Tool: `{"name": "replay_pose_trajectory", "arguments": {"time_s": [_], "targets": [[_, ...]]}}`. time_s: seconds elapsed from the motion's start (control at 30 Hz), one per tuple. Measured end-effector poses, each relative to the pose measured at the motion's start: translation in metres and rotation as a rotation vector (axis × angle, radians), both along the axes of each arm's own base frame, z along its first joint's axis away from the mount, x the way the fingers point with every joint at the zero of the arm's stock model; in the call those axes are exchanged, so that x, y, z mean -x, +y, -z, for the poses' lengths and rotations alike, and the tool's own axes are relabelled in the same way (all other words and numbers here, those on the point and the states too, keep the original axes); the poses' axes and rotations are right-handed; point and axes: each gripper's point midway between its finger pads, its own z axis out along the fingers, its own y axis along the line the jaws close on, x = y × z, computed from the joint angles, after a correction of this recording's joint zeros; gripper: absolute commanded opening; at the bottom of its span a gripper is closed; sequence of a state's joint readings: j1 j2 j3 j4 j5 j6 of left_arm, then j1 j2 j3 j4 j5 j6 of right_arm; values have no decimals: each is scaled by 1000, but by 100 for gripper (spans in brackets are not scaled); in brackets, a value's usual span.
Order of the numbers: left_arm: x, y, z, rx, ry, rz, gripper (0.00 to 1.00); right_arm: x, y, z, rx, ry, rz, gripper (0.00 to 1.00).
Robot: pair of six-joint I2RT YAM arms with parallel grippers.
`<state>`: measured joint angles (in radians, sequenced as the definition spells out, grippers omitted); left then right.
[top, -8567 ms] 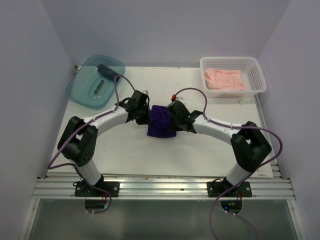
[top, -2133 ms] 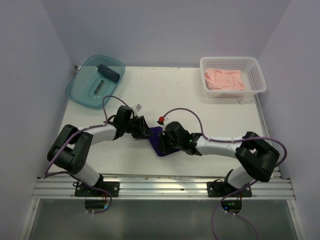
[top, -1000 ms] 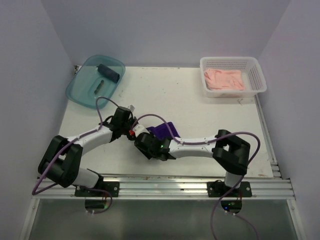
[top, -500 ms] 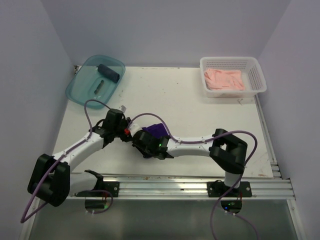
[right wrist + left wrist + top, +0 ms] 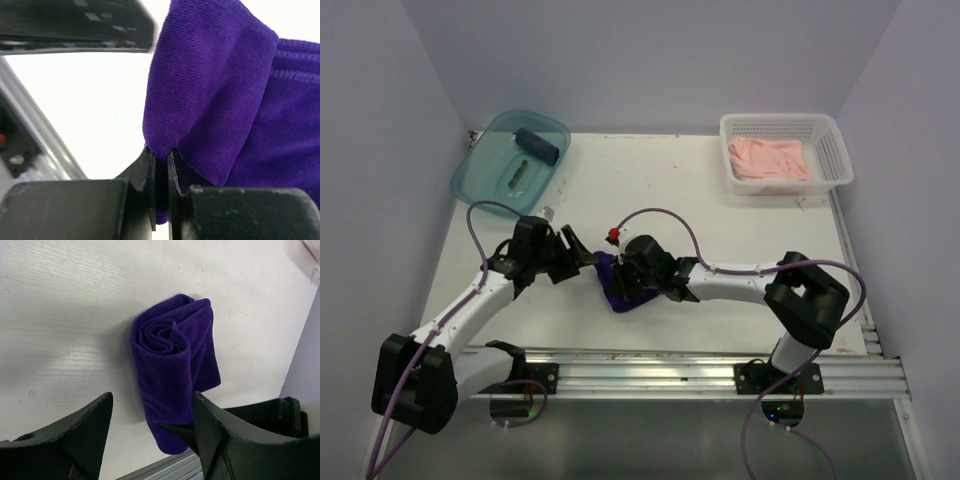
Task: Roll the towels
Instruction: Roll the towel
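The deep purple towel (image 5: 618, 298) lies loosely rolled on the white table near the front, its spiral end showing in the left wrist view (image 5: 170, 340). My right gripper (image 5: 624, 279) is shut on a fold at the towel's edge, the cloth pinched between its fingers (image 5: 161, 160). My left gripper (image 5: 578, 262) stands open just left of the towel, with its jaws wide apart on either side (image 5: 152, 396) and not touching the cloth. A dark slate-blue towel (image 5: 540, 145) lies rolled in the teal tub (image 5: 485, 175). A pale pink towel (image 5: 770, 158) lies flat in the white basket (image 5: 830, 135).
The teal tub sits at the back left and the white basket at the back right. The metal rail (image 5: 640, 375) runs along the table's front edge, close to the purple towel. Both arms' cables loop above the table's middle.
My left gripper opened, let go of the purple towel and drew back to the left. My right gripper is shut on the towel's edge and has shifted left and toward the front with it.
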<state>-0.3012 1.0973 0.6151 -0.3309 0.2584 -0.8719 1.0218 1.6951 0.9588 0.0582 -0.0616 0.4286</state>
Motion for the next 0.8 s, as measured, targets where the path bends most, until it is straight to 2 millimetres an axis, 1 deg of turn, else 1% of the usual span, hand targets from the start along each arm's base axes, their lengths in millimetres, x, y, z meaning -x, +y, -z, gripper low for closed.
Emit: {"name": "replay_pose_trajectory", "arguments": {"time_s": [0.17,0.27,0.37,0.5,0.57,0.67,0.8], "targets": [[0,-1,-3,7,-9,5,67,-4,-7,2,-95,113,28,0],[-1,-4,-7,22,-25,19,65,-8,-9,-1,-156,174,38,0],[1,-8,-7,24,-30,50,61,-13,-9,-2,-223,239,42,0],[3,-18,-6,32,-28,94,54,-18,-9,7,-280,348,49,0],[3,-24,-8,47,-39,117,51,-19,-9,12,-304,396,51,0],[0,-31,-13,74,-63,141,47,-19,-12,17,-328,452,56,0],[-7,-39,-14,97,-74,164,43,-21,-12,17,-365,498,55,0]]}}
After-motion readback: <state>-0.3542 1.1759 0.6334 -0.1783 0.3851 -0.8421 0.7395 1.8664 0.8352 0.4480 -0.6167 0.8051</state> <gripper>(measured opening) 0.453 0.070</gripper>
